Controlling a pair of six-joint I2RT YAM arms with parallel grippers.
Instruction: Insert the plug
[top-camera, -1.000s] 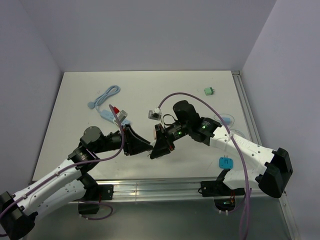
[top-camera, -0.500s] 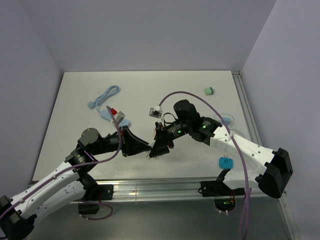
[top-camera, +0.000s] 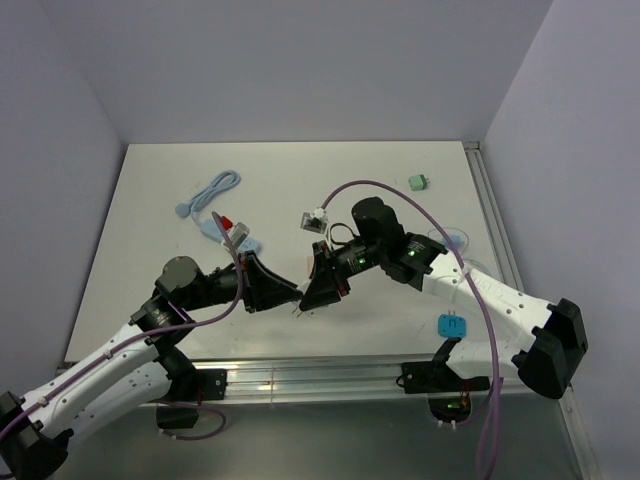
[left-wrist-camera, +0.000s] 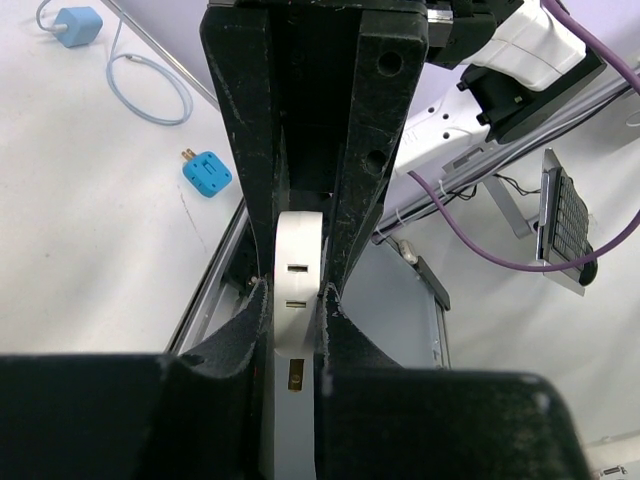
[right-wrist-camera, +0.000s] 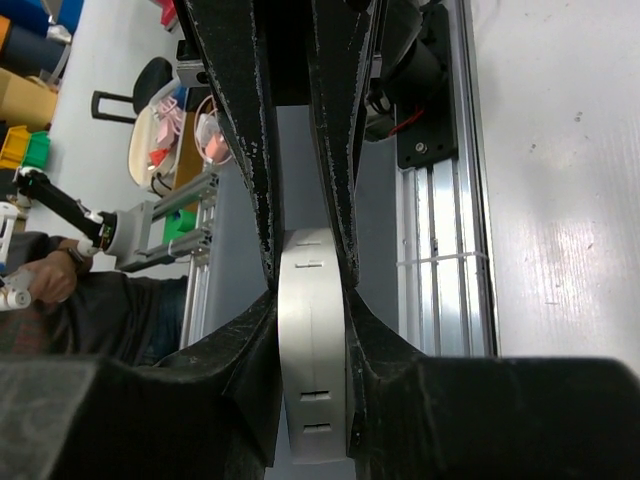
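From above I count two arms, their hands meeting nose to nose near the front edge of the surface (top-camera: 150, 220): left hand (top-camera: 287, 292) and right hand (top-camera: 317, 290). What they pinch is too small to make out here. Five loose things lie around them:
- One blue plug (top-camera: 452, 325) lies just past 3 o'clock from the hands, beside the right arm and touched by neither hand.
- One pale charger (top-camera: 455, 240) is between 2 and 3 o'clock.
- One green block (top-camera: 418, 182) is between 1 and 2 o'clock.
- One coiled blue cable (top-camera: 210, 190) is at 11 o'clock.
- One blue-and-red piece (top-camera: 225, 228) is at 10 o'clock.

On my left wrist camera one white strip (left-wrist-camera: 298, 250) stands upright mid-frame, with two slots showing. Four black fingers close on it: my own pair (left-wrist-camera: 225, 340) from 6 o'clock and the right hand's pair (left-wrist-camera: 385, 120) from 12 o'clock. Both hands are clenched on that one strip. The plug sits at 10 o'clock on the surface, copper prongs up, well apart from the strip. The charger is further out in the corner, trailing one thin looped cord (left-wrist-camera: 150, 95).

On the right wrist camera I again see one strip and four fingers, my own pair rising from 6 o'clock, all tight against its sides.
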